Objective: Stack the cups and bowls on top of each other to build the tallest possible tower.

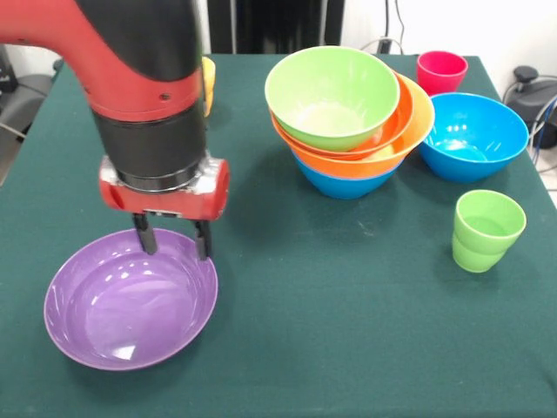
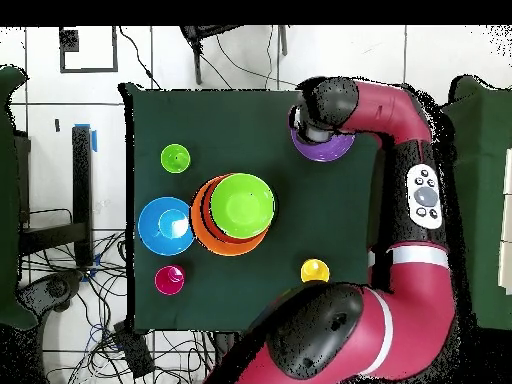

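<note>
Now the tool (image 1: 173,238) hangs at the left of the frame, fingers parted over the purple bowl's (image 1: 113,326) far rim, perhaps touching it. Right of it leans the tower (image 1: 348,122), lime green bowl (image 1: 331,91) topmost.

My red and black arm (image 1: 144,87) reaching down, wrist vertical, gripper (image 1: 173,237) pointing straight down, fingers (image 1: 144,235) parted, holding nothing
</note>
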### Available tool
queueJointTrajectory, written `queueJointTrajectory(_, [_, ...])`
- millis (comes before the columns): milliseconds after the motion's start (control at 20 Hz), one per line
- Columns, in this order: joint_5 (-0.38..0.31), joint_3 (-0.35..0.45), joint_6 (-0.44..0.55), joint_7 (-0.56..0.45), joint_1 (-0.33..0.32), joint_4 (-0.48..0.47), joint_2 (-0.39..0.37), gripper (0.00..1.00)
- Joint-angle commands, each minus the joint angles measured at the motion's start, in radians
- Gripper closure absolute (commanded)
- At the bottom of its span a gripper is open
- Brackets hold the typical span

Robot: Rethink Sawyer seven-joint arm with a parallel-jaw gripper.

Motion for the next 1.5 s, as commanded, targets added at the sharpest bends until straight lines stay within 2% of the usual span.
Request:
queueJointTrajectory(50, [0.024, -0.020, -0.074, 0.132, 0.081, 0.103, 0.002, 0.00])
queueJointTrajectory(350, [0.034, -0.029, -0.048, 0.120, 0.111, 0.011, 0.051, 0.00])
queueJointTrajectory(450, [0.038, -0.034, -0.056, 0.116, 0.112, 0.020, 0.047, 0.00])
queueJointTrajectory(800, [0.033, -0.040, -0.045, 0.090, 0.122, -0.038, 0.078, 0.00])
queueJointTrajectory(1500, [0.028, -0.060, -0.073, 0.075, 0.131, -0.065, 0.103, 0.00])
